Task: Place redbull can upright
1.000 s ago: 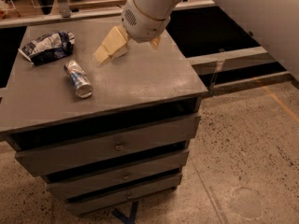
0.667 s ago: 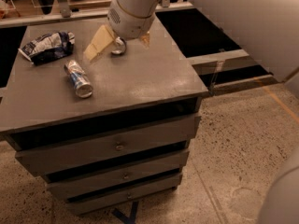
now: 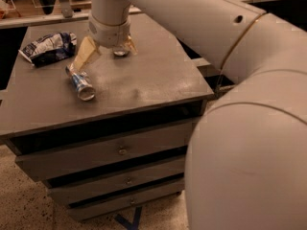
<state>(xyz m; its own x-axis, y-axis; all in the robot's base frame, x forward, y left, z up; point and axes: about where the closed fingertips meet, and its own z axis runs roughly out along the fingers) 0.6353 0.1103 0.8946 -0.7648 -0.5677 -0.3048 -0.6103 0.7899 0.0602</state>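
Gray cabinet top point(image 3: 158, 75), matte and a bit scuffed, with a paler worn patch near the middle. Under it are three drawers point(image 3: 105, 153), each with a small round knob point(image 3: 122, 151), and there are dark gaps between them. The floor point(image 3: 29, 195) is speckled stone stuff, and a bit of blue tape point(image 3: 128, 220) peeks out near the cabinet's foot. Behind the cabinet runs a pale rail point(image 3: 43, 19) with darker space beyond it.

The redbull can point(image 3: 81, 84) is lying on its side on the left part of the top, silver end pointing toward the camera. A crumpled blue-and-white bag point(image 3: 48, 47) sits near it, toward the back left corner.

The gripper point(image 3: 106, 52) hangs low over the top just behind the redbull can, pointing down, with its two yellowish fingers point(image 3: 85, 56) spread wide and nothing held. The left fingertip is right at the can's far end; can't tell if it's actually touching. The silver top of another can point(image 3: 121, 52) shows by the right finger. The big white arm point(image 3: 240, 109) fills the whole right side of the view.
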